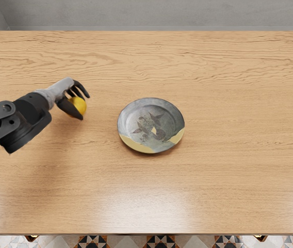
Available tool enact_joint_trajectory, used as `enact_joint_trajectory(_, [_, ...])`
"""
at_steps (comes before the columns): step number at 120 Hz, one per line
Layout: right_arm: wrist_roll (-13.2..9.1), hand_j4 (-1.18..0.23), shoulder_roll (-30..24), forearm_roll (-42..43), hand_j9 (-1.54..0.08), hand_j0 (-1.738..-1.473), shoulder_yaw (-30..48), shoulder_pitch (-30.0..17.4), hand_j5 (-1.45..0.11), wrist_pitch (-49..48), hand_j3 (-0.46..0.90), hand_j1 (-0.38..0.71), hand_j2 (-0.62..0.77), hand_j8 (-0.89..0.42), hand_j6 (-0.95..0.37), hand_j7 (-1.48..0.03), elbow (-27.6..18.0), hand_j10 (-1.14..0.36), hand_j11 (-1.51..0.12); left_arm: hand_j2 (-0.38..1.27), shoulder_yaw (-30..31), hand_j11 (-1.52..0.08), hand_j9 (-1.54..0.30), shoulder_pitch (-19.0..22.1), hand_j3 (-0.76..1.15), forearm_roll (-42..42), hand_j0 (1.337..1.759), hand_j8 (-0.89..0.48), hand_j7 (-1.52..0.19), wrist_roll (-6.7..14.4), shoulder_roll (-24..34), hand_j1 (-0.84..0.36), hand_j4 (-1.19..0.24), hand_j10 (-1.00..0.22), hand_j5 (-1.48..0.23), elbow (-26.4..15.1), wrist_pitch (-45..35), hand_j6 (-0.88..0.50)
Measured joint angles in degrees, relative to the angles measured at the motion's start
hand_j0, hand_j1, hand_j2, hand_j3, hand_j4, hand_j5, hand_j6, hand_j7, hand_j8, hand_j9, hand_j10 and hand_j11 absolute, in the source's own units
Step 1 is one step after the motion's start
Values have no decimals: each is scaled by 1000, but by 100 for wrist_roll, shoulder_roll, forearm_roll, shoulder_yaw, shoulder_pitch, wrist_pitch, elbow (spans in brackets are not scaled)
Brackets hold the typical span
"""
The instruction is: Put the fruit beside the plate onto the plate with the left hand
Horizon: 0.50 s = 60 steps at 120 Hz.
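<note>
The small round yellow fruit [79, 106] lies left of the plate and well apart from it, wrapped by the left hand [70, 97], whose dark fingers [83, 91] clench over its top. Whether it touches the tabletop I cannot tell. The round grey patterned plate with a yellow edge [130, 111] holds nothing on the light wooden table [213, 67]. The grasp looks made, so the next move calls for a lift, a carry rightward over the plate, and a low, gentle release so the fruit does not roll.

You get: table [213, 181] light wood, visible grain, soft sheen near front; plate [173, 111] grey, glazed-looking; yellow fruit [79, 105] smooth-skinned; left hand [70, 97] black, matt, plastic-looking.
</note>
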<state>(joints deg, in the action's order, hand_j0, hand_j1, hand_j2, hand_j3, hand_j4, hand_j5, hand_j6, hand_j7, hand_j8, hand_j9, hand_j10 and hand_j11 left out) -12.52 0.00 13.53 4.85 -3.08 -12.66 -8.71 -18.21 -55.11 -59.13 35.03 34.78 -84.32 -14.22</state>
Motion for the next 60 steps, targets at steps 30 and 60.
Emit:
enact_joint_trajectory(30, [0, -22, 0, 0, -29, -1658, 1, 0, -29, 0, 0, -322, -5, -22, -22, -29, 0, -22, -29, 183, -585, -772, -778, -218, -4, 947, 1654, -433, -776, 4, -115, -201, -576, -553, -782, -6, 51, -576])
enact_joint_trajectory(60, [0, -22, 0, 0, -29, -1658, 0, 0, -29, 0, 0, -322, -4, -22, -22, -29, 1, -22, -29, 239, -1070, -763, -769, -346, -1, 1717, 1656, -419, -775, 0, -509, -231, -570, -533, -780, -13, 966, -566])
